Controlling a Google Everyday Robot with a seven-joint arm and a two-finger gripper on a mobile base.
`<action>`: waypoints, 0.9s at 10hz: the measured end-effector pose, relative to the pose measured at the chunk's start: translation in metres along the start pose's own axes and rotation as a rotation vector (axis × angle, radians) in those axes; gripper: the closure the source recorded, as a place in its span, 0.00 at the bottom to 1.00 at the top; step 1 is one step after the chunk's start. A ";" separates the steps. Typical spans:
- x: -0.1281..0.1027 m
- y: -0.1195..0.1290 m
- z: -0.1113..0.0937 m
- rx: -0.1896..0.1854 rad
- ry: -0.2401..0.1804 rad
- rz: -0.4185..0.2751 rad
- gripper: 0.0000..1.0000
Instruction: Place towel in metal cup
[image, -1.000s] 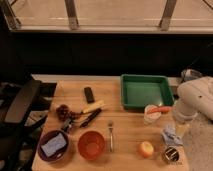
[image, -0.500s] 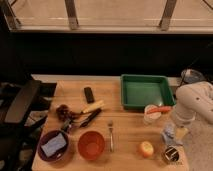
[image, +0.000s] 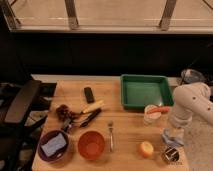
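Observation:
A pale blue-white towel (image: 173, 137) lies bunched near the table's right front corner. The metal cup (image: 172, 155) stands upright just in front of it, close to the table edge. My white arm comes in from the right and bends down, so my gripper (image: 175, 131) is right at the top of the towel, behind and slightly above the cup. The arm's end hides how the gripper meets the towel.
A green tray (image: 124, 92) sits at the back right, with a clear cup (image: 151, 114) in front of it. An orange fruit (image: 146, 149), a fork (image: 111, 136), a red bowl (image: 92, 145) and a purple bowl (image: 42, 151) holding a sponge line the front. A chair (image: 20, 100) stands at left.
My arm has swung left and lowered, bringing the gripper down onto the towel. The towel and the metal cup have stayed in place.

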 end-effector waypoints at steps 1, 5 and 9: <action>-0.002 0.000 0.001 -0.006 0.000 -0.006 0.87; -0.006 0.000 -0.007 0.015 -0.001 -0.012 0.99; -0.013 0.001 -0.070 0.174 -0.028 -0.017 0.97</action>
